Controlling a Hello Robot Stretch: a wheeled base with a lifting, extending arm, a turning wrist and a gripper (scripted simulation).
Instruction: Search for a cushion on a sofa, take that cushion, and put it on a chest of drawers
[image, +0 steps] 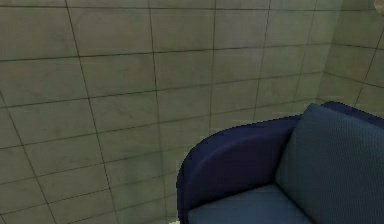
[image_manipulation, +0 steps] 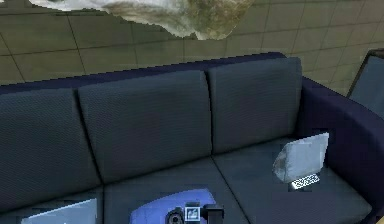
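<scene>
A dark navy sofa (image_manipulation: 150, 120) spans the arm side view. A pale grey cushion (image_manipulation: 302, 157) leans against its right armrest, with a small white tag (image_manipulation: 305, 181) on the seat in front of it. Another pale grey cushion (image_manipulation: 60, 212) lies on the seat at the bottom left. My gripper (image_manipulation: 182, 215) shows at the bottom edge beside a small white marker square. A light blue soft thing (image_manipulation: 160, 210) lies on the seat at or behind it. I cannot tell whether the gripper holds anything.
A dark blue upholstered seat (image: 290, 170) with a rounded armrest takes up the forward view's lower right, before a tiled wall (image: 110, 90). A pale mottled shape (image_manipulation: 170, 15) hangs at the arm side view's top, above the sofa back.
</scene>
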